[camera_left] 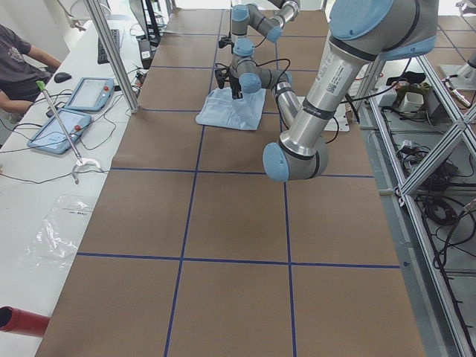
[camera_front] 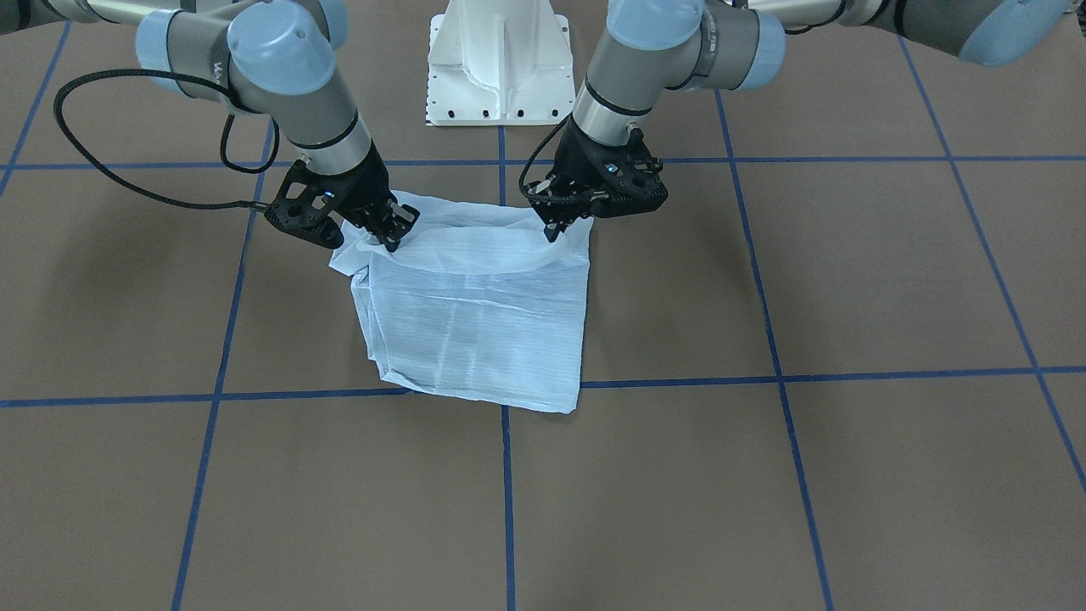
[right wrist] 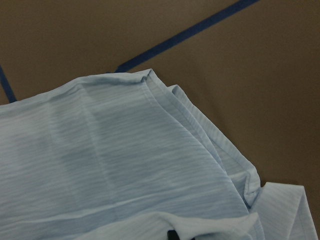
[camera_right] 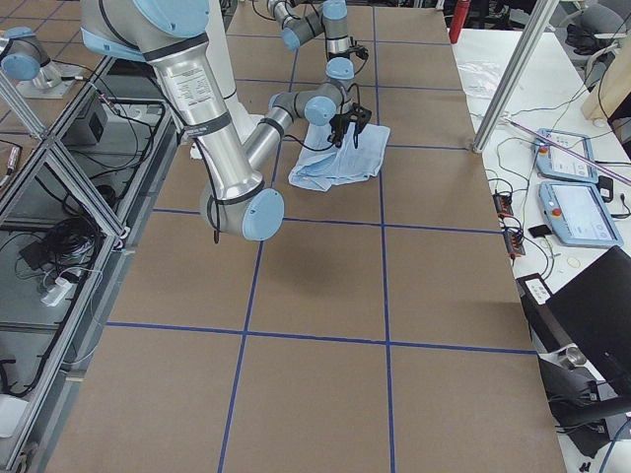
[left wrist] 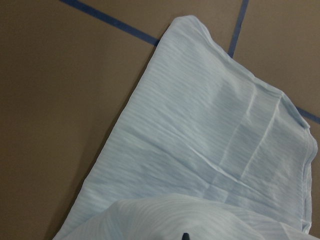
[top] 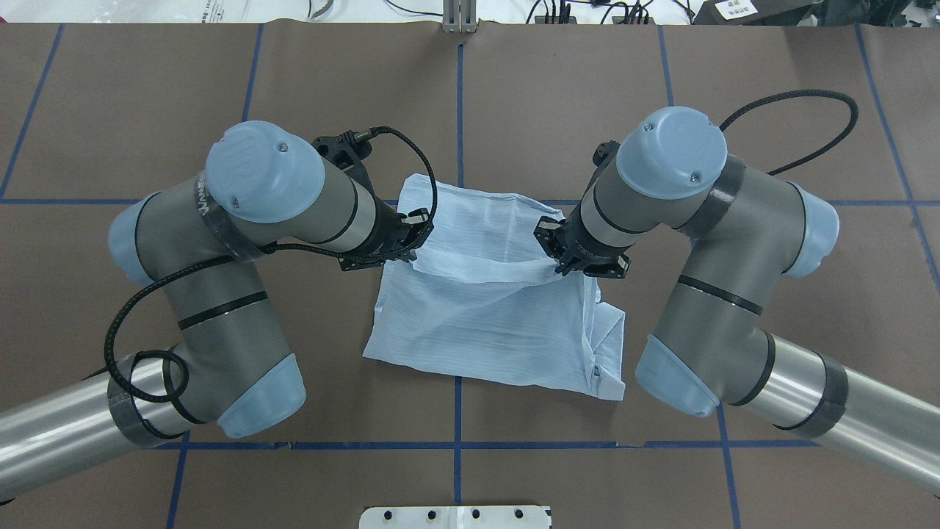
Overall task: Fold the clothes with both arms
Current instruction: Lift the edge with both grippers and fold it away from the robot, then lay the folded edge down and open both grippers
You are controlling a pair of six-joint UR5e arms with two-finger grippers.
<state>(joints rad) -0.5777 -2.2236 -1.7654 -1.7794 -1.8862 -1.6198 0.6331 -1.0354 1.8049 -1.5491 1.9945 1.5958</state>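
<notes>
The pale-blue striped shirt [camera_front: 484, 331] lies folded into a rough rectangle at the table's middle [top: 492, 330]. My left gripper [camera_front: 556, 229] is shut on one end of a raised edge of the cloth, on the overhead view's left [top: 413, 246]. My right gripper [camera_front: 392, 239] is shut on the other end [top: 562, 266]. Between them the held edge sags in a shallow curve above the lower layers. Both wrist views look down on flat shirt layers [left wrist: 200, 140] [right wrist: 100, 150], with a strip of held cloth along the bottom. Stacked hems show at the shirt's right side [top: 598, 353].
The white pedestal base [camera_front: 501, 68] stands just behind the shirt on the robot's side. Blue tape lines [camera_front: 764, 378] cross the brown table. A side bench holds tablets [camera_left: 74, 111], and a person's arm [camera_left: 30, 56] rests there.
</notes>
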